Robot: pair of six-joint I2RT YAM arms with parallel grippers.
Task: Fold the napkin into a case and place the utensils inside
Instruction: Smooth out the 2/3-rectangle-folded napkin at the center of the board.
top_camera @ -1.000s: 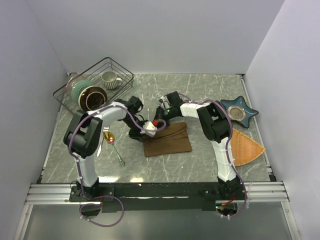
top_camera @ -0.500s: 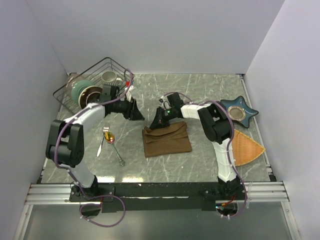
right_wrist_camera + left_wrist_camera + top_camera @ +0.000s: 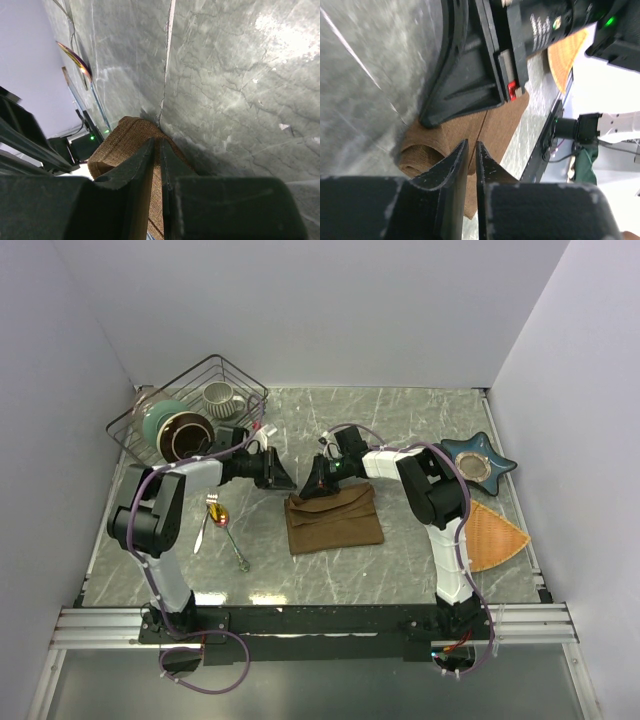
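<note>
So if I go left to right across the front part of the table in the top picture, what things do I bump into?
spoon → napkin → fan-shaped mat

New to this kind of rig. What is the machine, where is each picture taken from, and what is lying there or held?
Two robot arms are bolted at the near edge of a table. The wide picture looks down from above and behind them; the close-ups come from each wrist's camera. On it lie a folded brown napkin, a fork and spoon, a wire basket of crockery, a star-shaped dish and an orange mat. The right gripper appears to pinch the napkin's far corner; the left gripper, nearly closed, holds nothing.
</note>
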